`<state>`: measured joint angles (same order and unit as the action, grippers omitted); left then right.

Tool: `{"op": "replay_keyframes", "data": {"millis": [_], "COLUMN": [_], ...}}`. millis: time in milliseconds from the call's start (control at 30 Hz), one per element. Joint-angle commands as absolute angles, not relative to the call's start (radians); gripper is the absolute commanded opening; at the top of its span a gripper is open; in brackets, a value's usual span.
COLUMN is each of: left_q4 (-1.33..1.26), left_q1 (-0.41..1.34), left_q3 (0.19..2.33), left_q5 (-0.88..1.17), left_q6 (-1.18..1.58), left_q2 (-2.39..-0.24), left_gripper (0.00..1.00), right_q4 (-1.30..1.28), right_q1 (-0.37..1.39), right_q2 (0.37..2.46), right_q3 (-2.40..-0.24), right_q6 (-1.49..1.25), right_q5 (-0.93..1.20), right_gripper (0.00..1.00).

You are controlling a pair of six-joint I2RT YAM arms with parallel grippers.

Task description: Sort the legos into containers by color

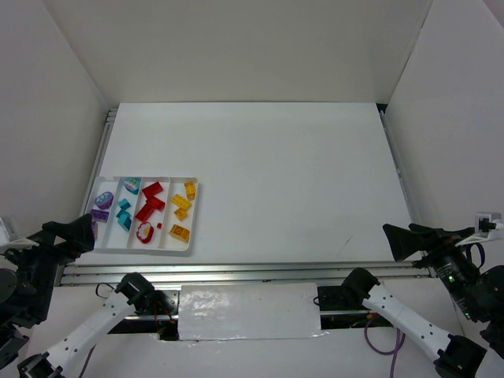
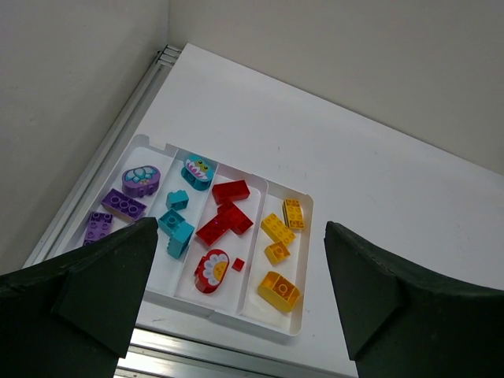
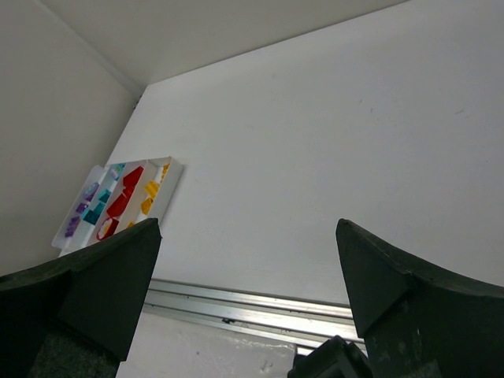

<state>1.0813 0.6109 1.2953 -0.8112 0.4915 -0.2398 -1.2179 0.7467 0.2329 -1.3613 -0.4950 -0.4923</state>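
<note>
The white tray (image 1: pixel 142 250) sits at the table's near left, and its four containers hold the legos by color. From left to right they hold purple legos (image 1: pixel 103 200), teal ones (image 1: pixel 124 214), red ones (image 1: pixel 151 206) and yellow ones (image 1: pixel 181 203). The left wrist view shows the tray (image 2: pixel 212 313) from above with purple (image 2: pixel 141 179), teal (image 2: pixel 175 227), red (image 2: pixel 224 223) and yellow (image 2: pixel 277 228) bricks. My left gripper (image 1: pixel 83 230) (image 2: pixel 240 224) hangs open and empty just near-left of the tray. My right gripper (image 1: pixel 398 236) (image 3: pixel 248 223) is open and empty at the near right, far from the tray (image 3: pixel 172 181).
An aluminium rail (image 1: pixel 236 272) runs along the table's near edge, with more rails on the left side (image 1: pixel 106 142) and right side (image 1: pixel 398 173). White walls enclose the table on three sides. A shiny taped patch (image 1: pixel 248 311) lies between the arm bases.
</note>
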Motion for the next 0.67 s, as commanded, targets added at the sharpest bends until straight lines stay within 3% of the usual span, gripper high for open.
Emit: {"op": "replay_keyframes", "data": {"millis": [0, 633], "left_q4": [1.020, 0.969], "left_q1": [0.607, 0.607], "left_q3": [1.293, 1.264], "left_q5": [-0.795, -0.798], "left_q6": [0.446, 0.414], "left_q2": [-0.216, -0.170], "left_gripper": [0.99, 0.99], "right_q4": [-1.144, -1.075], "right_q1": [0.753, 0.752], "right_q2": [0.259, 0.307], "right_q3": [-1.348, -1.308], "right_q6": [-0.482, -0.485], "right_q5": [-0.494, -0.480], "right_gripper": [1.00, 1.00]}}
